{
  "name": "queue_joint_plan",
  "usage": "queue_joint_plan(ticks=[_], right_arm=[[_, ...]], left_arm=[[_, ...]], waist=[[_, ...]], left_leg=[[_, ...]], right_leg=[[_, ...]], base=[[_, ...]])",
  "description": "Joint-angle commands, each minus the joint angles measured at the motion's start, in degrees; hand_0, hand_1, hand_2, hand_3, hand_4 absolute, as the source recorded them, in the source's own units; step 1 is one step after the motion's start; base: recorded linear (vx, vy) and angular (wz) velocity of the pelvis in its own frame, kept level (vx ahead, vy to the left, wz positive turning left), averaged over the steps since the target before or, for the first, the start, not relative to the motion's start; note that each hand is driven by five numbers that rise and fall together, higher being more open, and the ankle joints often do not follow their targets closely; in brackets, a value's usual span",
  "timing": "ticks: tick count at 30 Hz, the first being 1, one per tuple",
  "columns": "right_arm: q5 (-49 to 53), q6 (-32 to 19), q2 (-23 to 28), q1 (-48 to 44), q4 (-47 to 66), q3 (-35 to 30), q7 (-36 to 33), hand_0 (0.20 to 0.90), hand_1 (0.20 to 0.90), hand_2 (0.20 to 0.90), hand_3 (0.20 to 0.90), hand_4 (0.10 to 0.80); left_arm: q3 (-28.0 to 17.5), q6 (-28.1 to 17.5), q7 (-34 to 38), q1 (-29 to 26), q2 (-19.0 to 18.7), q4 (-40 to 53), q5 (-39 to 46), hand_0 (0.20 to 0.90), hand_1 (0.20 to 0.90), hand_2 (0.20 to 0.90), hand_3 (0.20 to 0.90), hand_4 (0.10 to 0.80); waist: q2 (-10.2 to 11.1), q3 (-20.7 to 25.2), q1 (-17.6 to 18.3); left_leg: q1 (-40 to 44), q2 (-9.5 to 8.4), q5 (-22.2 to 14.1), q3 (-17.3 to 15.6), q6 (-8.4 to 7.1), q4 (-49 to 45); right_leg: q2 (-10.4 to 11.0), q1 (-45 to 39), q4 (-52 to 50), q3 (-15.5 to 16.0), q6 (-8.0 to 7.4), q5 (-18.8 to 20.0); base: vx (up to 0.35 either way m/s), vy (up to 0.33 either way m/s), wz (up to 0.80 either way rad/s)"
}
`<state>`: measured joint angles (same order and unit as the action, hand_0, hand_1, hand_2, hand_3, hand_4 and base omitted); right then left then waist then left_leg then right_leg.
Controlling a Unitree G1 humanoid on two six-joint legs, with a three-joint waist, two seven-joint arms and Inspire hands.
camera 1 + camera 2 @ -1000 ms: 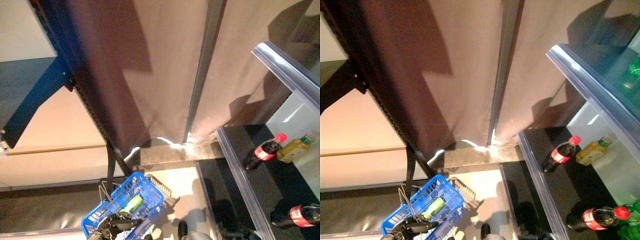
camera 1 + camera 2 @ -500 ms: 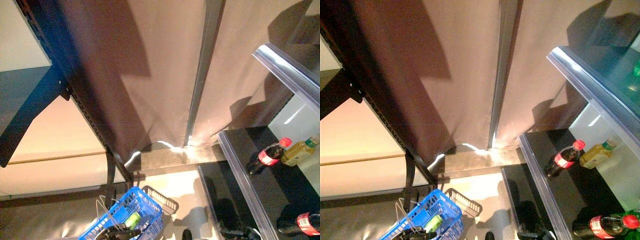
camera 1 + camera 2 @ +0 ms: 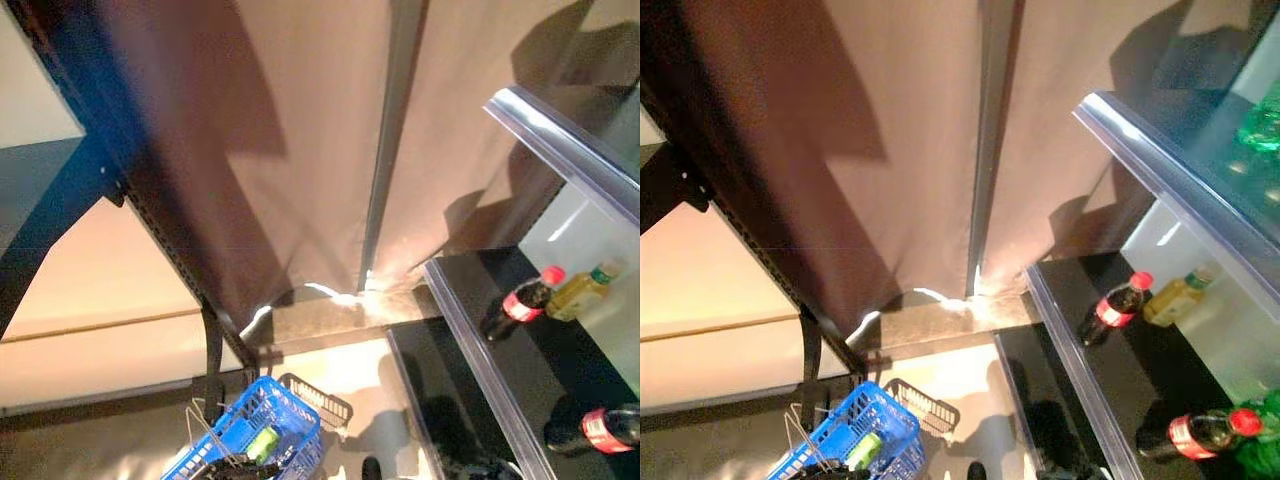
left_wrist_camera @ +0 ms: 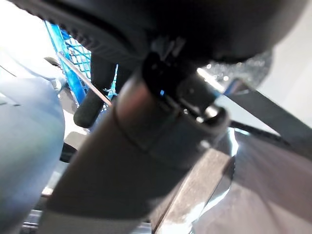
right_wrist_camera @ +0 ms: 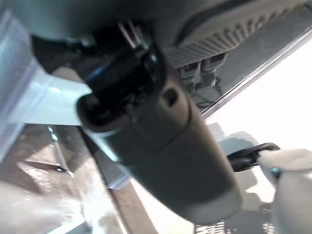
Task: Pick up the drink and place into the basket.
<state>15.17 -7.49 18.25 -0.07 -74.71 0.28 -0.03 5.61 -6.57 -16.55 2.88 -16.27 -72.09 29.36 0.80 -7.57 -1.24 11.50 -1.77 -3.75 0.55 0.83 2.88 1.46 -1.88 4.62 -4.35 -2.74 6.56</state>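
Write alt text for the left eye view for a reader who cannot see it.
A blue basket with a green drink inside sits at the bottom edge, the left hand dark at its handle. To the right, a dark shelf holds two red-capped cola bottles and a yellow bottle before a brown curtain.

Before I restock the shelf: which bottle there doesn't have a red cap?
The yellow bottle with the green cap, behind the upper cola bottle. Both cola bottles, including the lower one, have red caps.
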Motion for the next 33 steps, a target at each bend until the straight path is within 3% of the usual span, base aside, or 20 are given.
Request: queue_joint_plan(ticks=[1, 2, 3, 4, 5, 7, 10, 13, 14, 15, 16, 17, 18, 19, 22, 26, 28, 33], right_arm=[[1.1, -2.3, 2.1, -1.4, -1.1, -0.4, 0.6, 0.9, 0.9, 0.9, 0.9, 0.8], [1.1, -2.3, 2.1, -1.4, -1.1, -0.4, 0.6, 0.9, 0.9, 0.9, 0.9, 0.8], [0.8, -1.9, 1.8, -1.4, -0.9, -0.2, 0.7, 0.9, 0.9, 0.9, 0.9, 0.8], [0.8, -1.9, 1.8, -1.4, -0.9, -0.2, 0.7, 0.9, 0.9, 0.9, 0.9, 0.8], [0.2, -2.0, 1.9, -1.8, -0.7, 0.1, 1.3, 0.9, 0.9, 0.9, 0.9, 0.8], [0.5, -2.0, 2.0, -1.9, -0.5, 0.0, 1.3, 0.9, 0.9, 0.9, 0.9, 0.8], [1.4, -1.8, 1.6, -1.8, 0.4, 0.2, 0.5, 0.9, 0.9, 0.9, 0.9, 0.8], [-0.3, -2.1, 1.0, -2.4, 0.6, 0.4, 0.4, 0.9, 0.9, 0.9, 0.9, 0.8], [-0.3, -1.9, 1.0, -2.6, 0.5, 0.4, 0.3, 0.9, 0.9, 0.9, 0.9, 0.8], [-0.3, -1.7, 0.8, -3.7, 0.2, 0.8, 0.2, 0.9, 0.9, 0.9, 0.9, 0.8], [0.3, -1.0, 0.4, -4.3, 0.1, 1.2, -0.1, 0.9, 0.9, 0.9, 0.9, 0.8], [0.3, -1.0, 0.4, -4.3, 0.1, 1.2, -0.1, 0.9, 0.9, 0.9, 0.9, 0.8], [0.6, 0.9, 0.2, -5.3, 0.4, 1.1, -0.5, 0.9, 0.9, 0.9, 0.9, 0.8], [0.2, 2.0, 0.4, -6.0, 0.7, 2.0, 0.0, 0.9, 0.9, 0.9, 0.9, 0.8], [-0.2, 3.9, 1.0, -6.9, 1.8, 2.5, 0.6, 0.9, 0.9, 0.9, 0.9, 0.8], [-0.1, 4.6, 0.9, -6.2, 1.9, 1.6, -0.5, 0.9, 0.9, 0.9, 0.9, 0.8], [1.7, 2.9, 0.7, -3.8, 0.7, -0.9, -1.5, 0.9, 0.9, 0.9, 0.9, 0.8], [-0.2, 1.4, 1.1, -1.6, -0.7, -2.5, -0.6, 0.9, 0.9, 0.9, 0.9, 0.8]], left_arm=[[-1.6, -5.3, -3.7, -6.6, -2.3, 2.5, -1.9, 0.3, 0.3, 0.3, 0.2, 0.1], [-1.6, -5.3, -3.7, -6.6, -2.3, 2.5, -1.9, 0.3, 0.3, 0.3, 0.2, 0.1], [-2.0, -4.8, -3.1, -7.0, -3.4, 2.8, -1.3, 0.3, 0.3, 0.3, 0.2, 0.1], [-2.0, -4.8, -3.1, -7.0, -3.4, 2.8, -1.3, 0.3, 0.3, 0.3, 0.2, 0.1], [-2.8, -5.1, -2.7, -7.3, -4.2, 2.6, 0.1, 0.3, 0.3, 0.3, 0.2, 0.1], [-3.1, -5.4, -2.1, -7.7, -4.4, 2.2, 0.9, 0.3, 0.3, 0.3, 0.2, 0.1], [-3.4, -5.1, -1.2, -8.1, -4.6, 2.1, 1.1, 0.3, 0.3, 0.3, 0.2, 0.1], [-3.9, -4.5, -0.1, -8.8, -4.8, 2.5, 2.8, 0.3, 0.3, 0.3, 0.2, 0.1], [-3.9, -4.3, -0.1, -8.9, -4.9, 2.6, 2.7, 0.3, 0.3, 0.3, 0.2, 0.1], [-4.3, -3.9, -0.2, -9.5, -5.4, 3.0, 3.7, 0.3, 0.3, 0.3, 0.2, 0.1], [-4.5, -3.6, -0.6, -10.0, -5.9, 3.0, 3.5, 0.3, 0.3, 0.3, 0.2, 0.1], [-4.5, -3.6, -0.6, -10.0, -5.9, 3.0, 3.5, 0.3, 0.3, 0.3, 0.2, 0.1], [-5.0, -3.2, -1.1, -9.9, -6.6, 3.6, 4.0, 0.3, 0.3, 0.3, 0.2, 0.1], [-5.9, -2.5, 0.1, -9.9, -6.9, 4.9, 6.5, 0.3, 0.3, 0.3, 0.2, 0.1], [-8.4, -2.4, 2.4, -9.4, -6.1, 6.7, 9.3, 0.3, 0.3, 0.3, 0.2, 0.1], [-8.4, -2.0, 3.3, -9.4, -5.2, 6.6, 8.3, 0.3, 0.3, 0.3, 0.2, 0.1], [-7.2, -2.8, 2.2, -10.0, -3.9, 4.9, 5.6, 0.3, 0.3, 0.3, 0.2, 0.1], [-7.3, -3.5, 1.6, -9.6, -3.3, 3.8, 5.7, 0.3, 0.3, 0.3, 0.2, 0.1]], waist=[[3.0, -1.5, 2.2], [3.0, -1.5, 2.2], [3.5, -2.5, 2.2], [3.5, -2.5, 2.2], [3.2, -2.6, 1.4], [2.8, -2.0, 0.6], [2.4, -1.0, -0.9], [3.0, 0.8, -3.4], [3.1, 1.2, -3.7], [3.3, 1.6, -4.7], [3.8, 1.9, -5.1], [3.8, 1.9, -5.1], [4.3, 1.6, -5.5], [4.2, 0.4, -6.1], [4.7, -0.8, -7.7], [4.6, -0.9, -7.5], [3.7, -1.0, -6.2], [2.6, -0.4, -4.6]], left_leg=[[-4.1, -3.87, -6.0, 0.6, 1.23, -7.4], [-4.1, -3.87, -6.0, 0.6, 1.23, -7.4], [-4.5, -2.6, -6.1, -1.0, 1.0, -8.3], [-4.5, -2.6, -6.1, -1.0, 1.0, -8.3], [-6.1, -0.67, -4.8, -4.0, 1.57, -8.1], [-7.9, 0.56, -3.6, -6.4, 2.56, -7.7], [-10.0, 2.07, -3.2, -8.9, 2.86, -8.4], [-12.7, 3.81, -3.8, -12.3, 2.24, -9.6], [-13.2, 4.22, -3.5, -12.7, 1.99, -9.4], [-14.2, 5.99, -2.9, -13.2, 0.63, -9.4], [-15.5, 6.99, -2.4, -12.7, -0.5, -10.2], [-15.5, 6.99, -2.4, -12.7, -0.5, -10.2], [-16.2, 9.36, -1.4, -13.2, -2.17, -11.4], [-17.1, 12.4, -0.2, -11.6, -4.35, -12.6], [-18.8, 15.39, 1.6, -8.1, -7.26, -13.6], [-19.4, 16.6, 2.6, -7.6, -8.48, -13.9], [-19.8, 17.34, 4.1, -7.2, -10.09, -13.4], [-16.8, 16.29, 3.9, -7.6, -10.02, -11.2]], right_leg=[[3.9, 4.1, -2.8, 1.6, -7.21, 0.9], [3.9, 4.1, -2.8, 1.6, -7.21, 0.9], [5.1, 7.1, -6.4, 5.0, -8.17, 0.9], [5.1, 7.1, -6.4, 5.0, -8.17, 0.9], [5.6, 6.6, -11.3, 6.6, -7.58, -2.0], [6.5, 5.7, -15.8, 7.3, -6.73, -2.8], [10.9, 4.1, -19.3, 9.3, -5.87, -1.2], [17.8, -0.3, -17.4, 12.8, -7.06, 3.5], [18.4, -0.7, -16.8, 13.2, -7.25, 4.0], [19.2, -2.7, -13.4, 14.4, -8.05, 2.8], [18.6, -3.2, -10.8, 14.9, -8.75, 1.4], [18.6, -3.2, -10.8, 14.9, -8.75, 1.4], [18.1, -3.2, -8.8, 15.9, -9.06, 0.0], [16.5, -4.1, -7.0, 15.9, -9.21, -3.8], [14.8, -5.9, -3.1, 14.8, -10.3, -6.1], [14.9, -6.6, -2.7, 14.7, -10.55, -6.9], [15.4, -7.8, -3.2, 14.7, -11.05, -7.9], [16.2, -8.1, -2.6, 14.5, -11.1, -7.9]], base=[[-0.087, -0.017, -0.48], [-0.173, -0.043, -1.16], [-0.134, -0.036, -0.88], [-0.387, -0.073, -1.44], [-0.382, -0.068, -1.05], [-0.446, -0.126, -1.27], [-0.358, -0.2, -0.63], [-0.435, -0.325, -0.74], [-0.403, -0.387, -0.8], [-0.366, -0.45, -0.86], [-0.298, -0.388, -0.5], [-0.168, -0.397, -0.83], [-0.225, -0.46, -1.12], [-0.305, -0.59, -1.46], [-0.199, -0.355, -1.4], [-0.063, -0.11, -1.03], [-0.037, -0.029, -0.5], [0.023, 0.035, -0.17]])
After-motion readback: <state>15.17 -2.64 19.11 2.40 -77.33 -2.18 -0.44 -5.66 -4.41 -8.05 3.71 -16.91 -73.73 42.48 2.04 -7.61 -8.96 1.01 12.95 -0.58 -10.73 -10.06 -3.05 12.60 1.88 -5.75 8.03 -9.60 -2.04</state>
